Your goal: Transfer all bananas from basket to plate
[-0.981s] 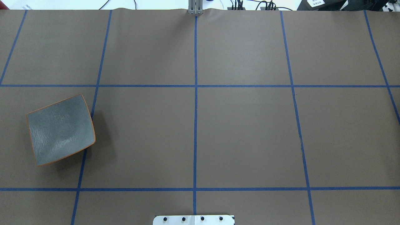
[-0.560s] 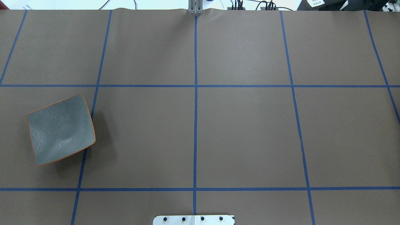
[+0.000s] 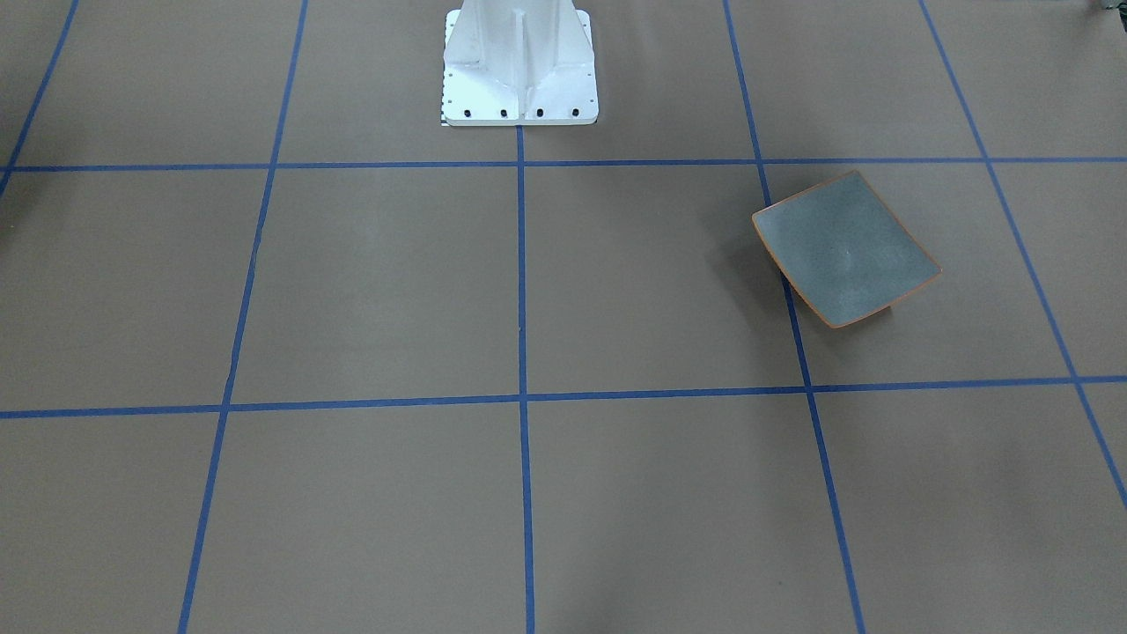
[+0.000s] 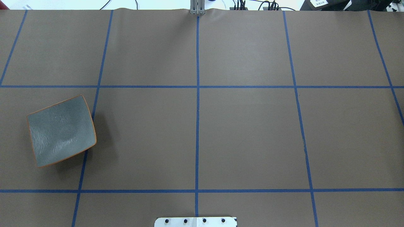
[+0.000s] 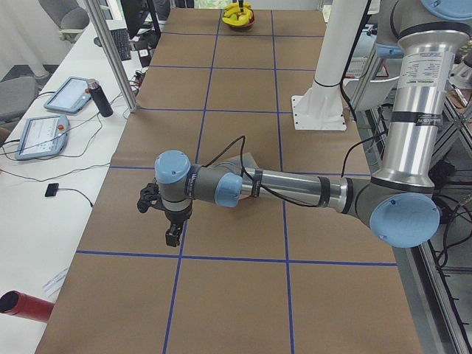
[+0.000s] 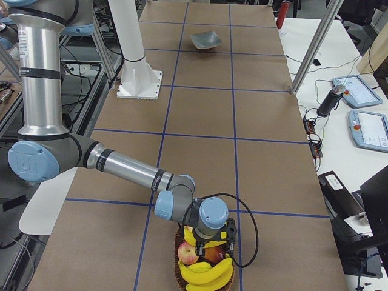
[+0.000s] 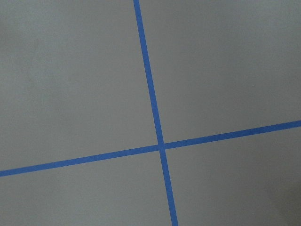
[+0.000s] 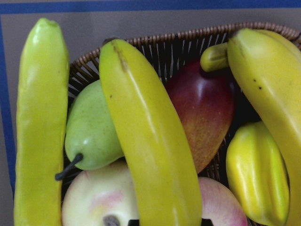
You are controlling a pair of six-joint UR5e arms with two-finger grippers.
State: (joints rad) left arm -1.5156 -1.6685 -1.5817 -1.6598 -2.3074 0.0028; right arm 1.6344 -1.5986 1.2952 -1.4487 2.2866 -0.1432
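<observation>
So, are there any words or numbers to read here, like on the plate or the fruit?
None can be read.
The white label at the top right of the overhead view has dark print, too small and blurred to read.
The tablet screens are too small to read.
The plate, bananas and basket show no writing.

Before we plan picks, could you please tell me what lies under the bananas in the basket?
Under the bananas lie a green pear, a red fruit and pale apples. The floor of the wicker basket and anything deeper are covered.
</observation>
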